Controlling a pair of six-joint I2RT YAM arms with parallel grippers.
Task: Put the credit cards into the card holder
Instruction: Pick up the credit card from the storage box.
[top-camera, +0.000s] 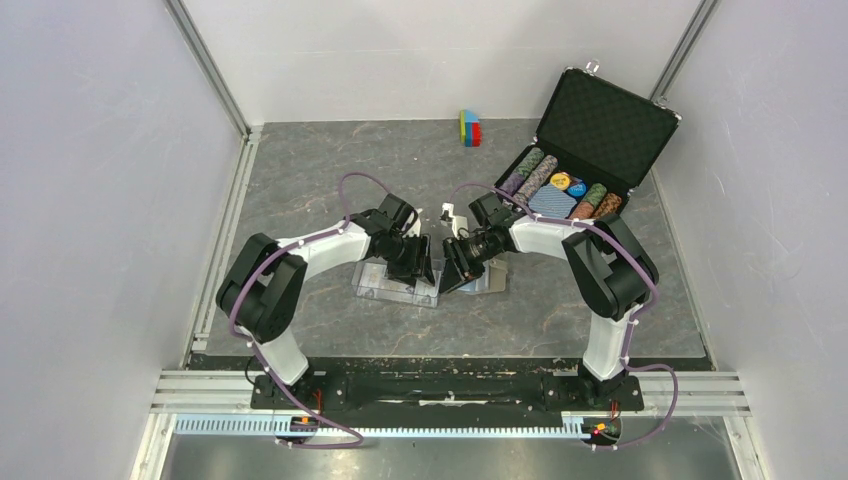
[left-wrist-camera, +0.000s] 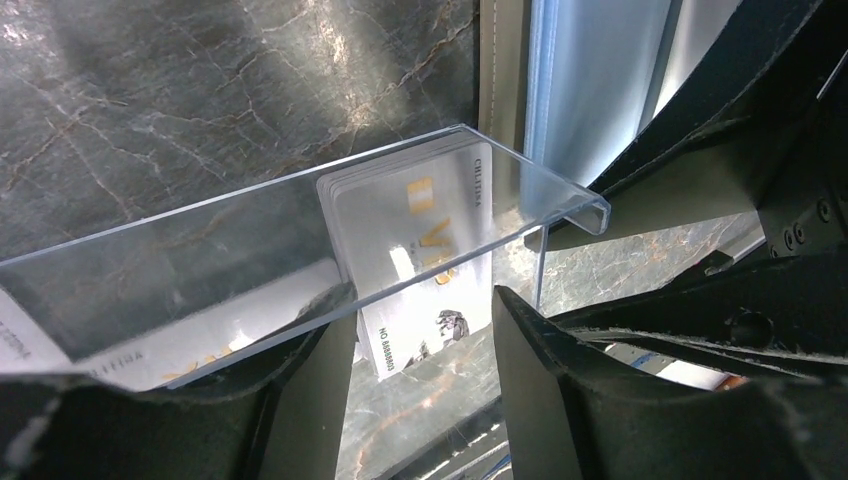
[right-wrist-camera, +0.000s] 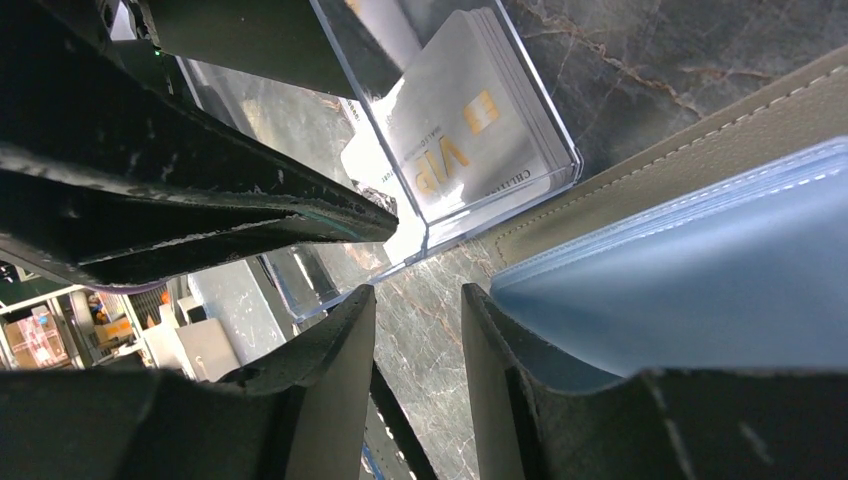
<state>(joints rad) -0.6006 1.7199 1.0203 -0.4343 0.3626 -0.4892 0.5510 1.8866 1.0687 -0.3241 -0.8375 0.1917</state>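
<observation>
A stack of whitish credit cards (left-wrist-camera: 410, 220) with gold "VIP" print stands in a clear plastic case (left-wrist-camera: 200, 260). One card (left-wrist-camera: 430, 310) pokes out below the case edge. My left gripper (left-wrist-camera: 425, 400) is open, its jaws apart with the lower part of that card between them. The taupe card holder (right-wrist-camera: 640, 170) lies open beside the case, showing its light blue lining (right-wrist-camera: 700, 280). My right gripper (right-wrist-camera: 418, 390) is open and empty, with one finger (right-wrist-camera: 500, 380) against the lining's edge. In the top view both grippers (top-camera: 425, 270) (top-camera: 452, 275) meet tip to tip between the case (top-camera: 385, 285) and the holder (top-camera: 490, 283).
An open black chip briefcase (top-camera: 590, 150) with chips and a blue card deck stands at the back right. A small coloured block (top-camera: 470, 128) sits at the back. A small white part of my right wrist shows just behind the grippers. Walls close in the sides and back.
</observation>
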